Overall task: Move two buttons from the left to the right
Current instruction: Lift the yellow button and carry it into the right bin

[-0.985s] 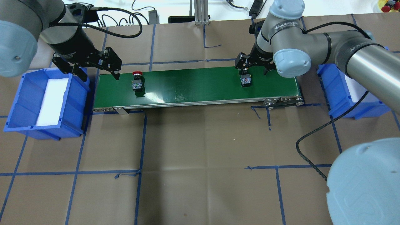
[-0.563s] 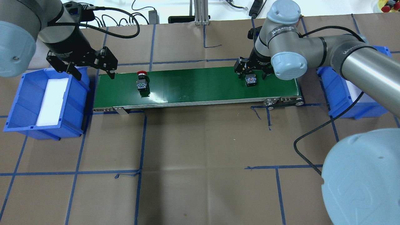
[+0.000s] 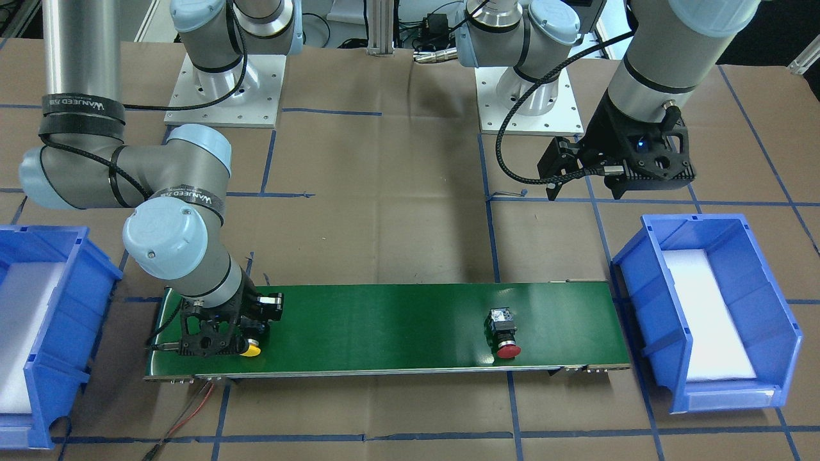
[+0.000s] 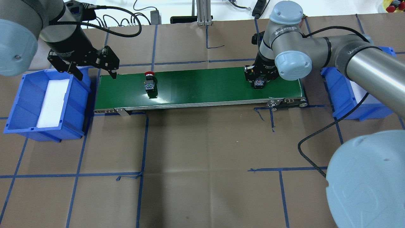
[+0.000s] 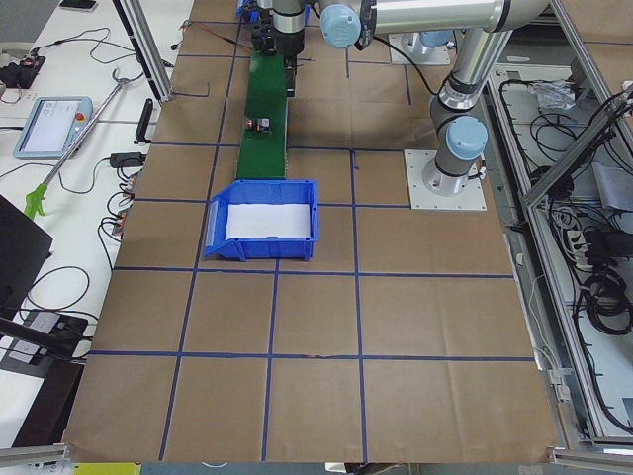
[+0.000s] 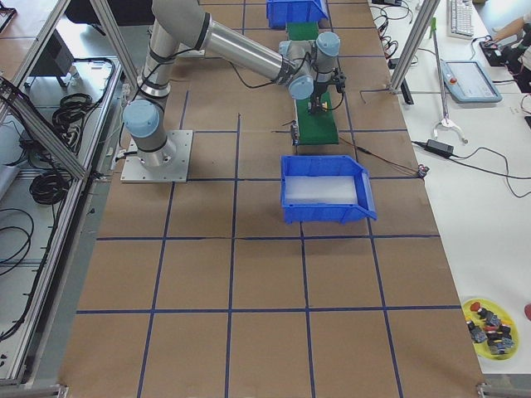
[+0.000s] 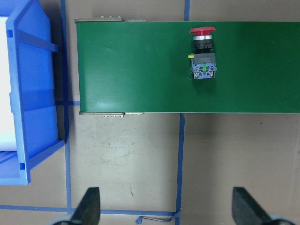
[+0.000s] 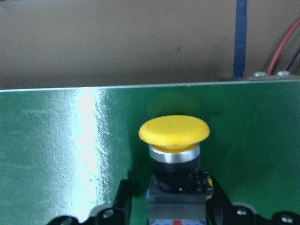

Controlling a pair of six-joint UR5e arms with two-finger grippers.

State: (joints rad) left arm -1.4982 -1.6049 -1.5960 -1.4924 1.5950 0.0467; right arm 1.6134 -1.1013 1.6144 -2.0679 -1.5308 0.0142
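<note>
Brown-papered bench (image 4: 202,142): red button (image 4: 150,85) lies on green belt (image 4: 202,85), left part; right gripper (image 4: 259,83), its arm (image 4: 286,30) banded "WANJEED", clamps yellow button (image 8: 174,136) near belt's right end; left gripper (image 4: 96,75) gapes above belt's left end.

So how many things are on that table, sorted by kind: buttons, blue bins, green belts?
Buttons: 2, a red button and a yellow button
Blue bins: 2, the left bin and the right bin
Green belt: 1
Total: 5

Red-capped button (image 4: 151,85): sits farther right along belt (image 4: 202,87). Yellow-capped button (image 4: 259,83): likewise. Right gripper (image 4: 259,79): lower, narrowed onto it. Left gripper (image 4: 95,76): slightly nearer frame's left.
</note>
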